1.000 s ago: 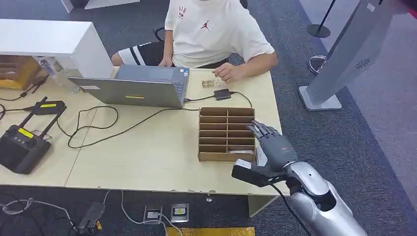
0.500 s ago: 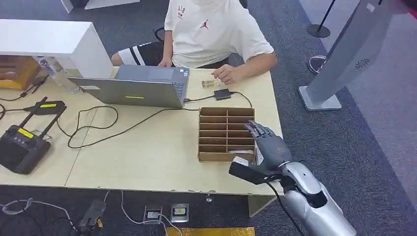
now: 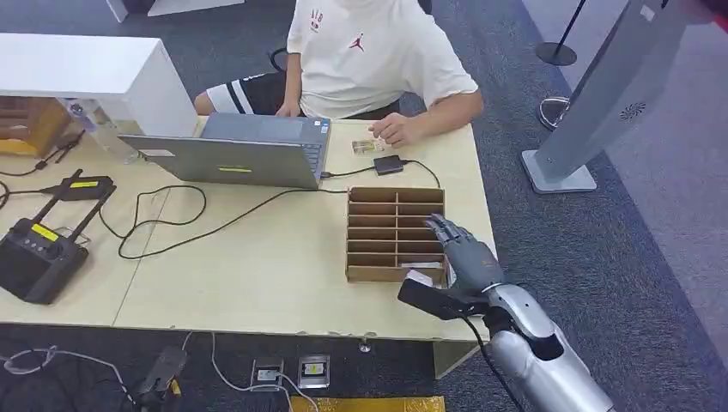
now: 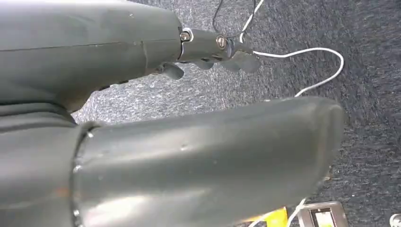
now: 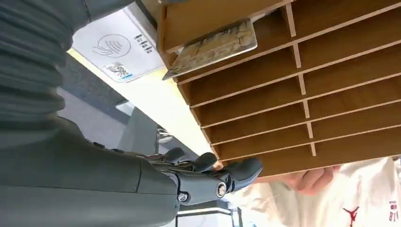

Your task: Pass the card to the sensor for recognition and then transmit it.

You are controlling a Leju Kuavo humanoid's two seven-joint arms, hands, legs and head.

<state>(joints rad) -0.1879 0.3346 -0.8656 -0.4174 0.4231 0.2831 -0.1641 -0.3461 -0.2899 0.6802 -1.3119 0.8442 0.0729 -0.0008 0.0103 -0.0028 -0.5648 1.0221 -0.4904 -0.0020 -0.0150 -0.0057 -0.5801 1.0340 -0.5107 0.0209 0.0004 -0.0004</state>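
Note:
A patterned card (image 5: 215, 47) lies tilted in the nearest right slot of the wooden slotted box (image 3: 395, 233), its edge sticking out (image 3: 421, 265). A white sensor pad (image 5: 118, 47) with a contactless mark lies on the table beside the box's near corner. My right hand (image 3: 459, 253) hovers over the box's right side, fingers (image 5: 208, 177) stretched out and holding nothing, apart from the card. My left hand (image 4: 142, 118) hangs over grey carpet with its fingers (image 4: 213, 49) straight and nothing in it.
A person in a white shirt sits across the table, one hand (image 3: 397, 127) resting by a second card (image 3: 367, 147). A small black device (image 3: 388, 165) with a cable, a laptop (image 3: 236, 154), a black controller (image 3: 34, 257) and loose cables lie on the table.
My right hand has slid a little left and toward the box's near right corner, with the forearm sinking lower. The card and the person have not moved.

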